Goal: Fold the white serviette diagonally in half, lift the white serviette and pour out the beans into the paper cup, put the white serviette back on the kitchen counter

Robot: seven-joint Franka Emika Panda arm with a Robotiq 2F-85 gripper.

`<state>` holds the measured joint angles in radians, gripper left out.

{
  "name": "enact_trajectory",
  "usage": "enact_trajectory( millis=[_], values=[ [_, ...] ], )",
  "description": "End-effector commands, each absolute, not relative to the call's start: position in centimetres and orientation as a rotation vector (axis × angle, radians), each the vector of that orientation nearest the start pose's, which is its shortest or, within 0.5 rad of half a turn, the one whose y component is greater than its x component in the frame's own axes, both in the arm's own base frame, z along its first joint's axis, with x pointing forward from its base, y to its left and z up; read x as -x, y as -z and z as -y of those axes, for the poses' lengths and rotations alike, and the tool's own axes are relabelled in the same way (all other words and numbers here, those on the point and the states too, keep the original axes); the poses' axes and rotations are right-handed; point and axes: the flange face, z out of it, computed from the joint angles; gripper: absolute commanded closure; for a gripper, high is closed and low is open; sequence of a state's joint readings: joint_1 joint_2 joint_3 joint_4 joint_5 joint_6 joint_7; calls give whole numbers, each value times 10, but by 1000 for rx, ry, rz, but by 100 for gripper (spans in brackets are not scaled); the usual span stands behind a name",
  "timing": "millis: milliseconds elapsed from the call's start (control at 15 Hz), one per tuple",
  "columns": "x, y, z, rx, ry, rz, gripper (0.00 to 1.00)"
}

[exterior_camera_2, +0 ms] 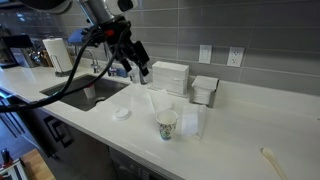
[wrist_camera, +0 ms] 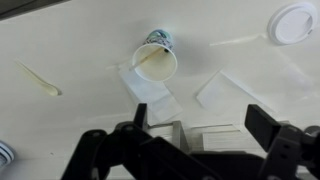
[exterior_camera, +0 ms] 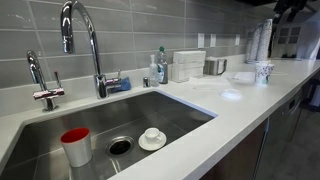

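While the arm hangs over the back part of the kitchen counter, I read the gripper as spread wide in the wrist view. Its two dark fingers stand well apart with nothing between them, and only counter and the tops of the white boxes show beneath. In an exterior view the gripper is up in the air just in front of those stacked white boxes, touching nothing. The white serviette lies flat on the counter, apart from the gripper and near the paper cup, on the side toward a round white lid. Both exterior views show the same: serviette, cup, lid. The cup stands upright with its mouth open and its bluish print visible, closer to the counter's front edge than the serviette. A second pale sheet lies right against the cup's base on the far side from the lid; I cannot tell what it is. A thin pale spoon lies alone on the counter, well apart from the cup. Further along, the steel sink holds a red-topped cup and a saucer with a small cup, under a chrome faucet.
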<state>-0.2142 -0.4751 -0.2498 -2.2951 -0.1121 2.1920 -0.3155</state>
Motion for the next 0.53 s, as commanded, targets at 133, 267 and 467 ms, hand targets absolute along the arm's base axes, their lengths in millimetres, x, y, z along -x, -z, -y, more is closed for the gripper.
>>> enact_trajectory(
  millis=[133, 267, 467],
  values=[
    [-393, -563, 212, 3214, 554, -136, 0],
    [-395, -562, 210, 3215, 549, -128, 0],
    [-395, -562, 210, 3215, 549, -128, 0]
  ],
)
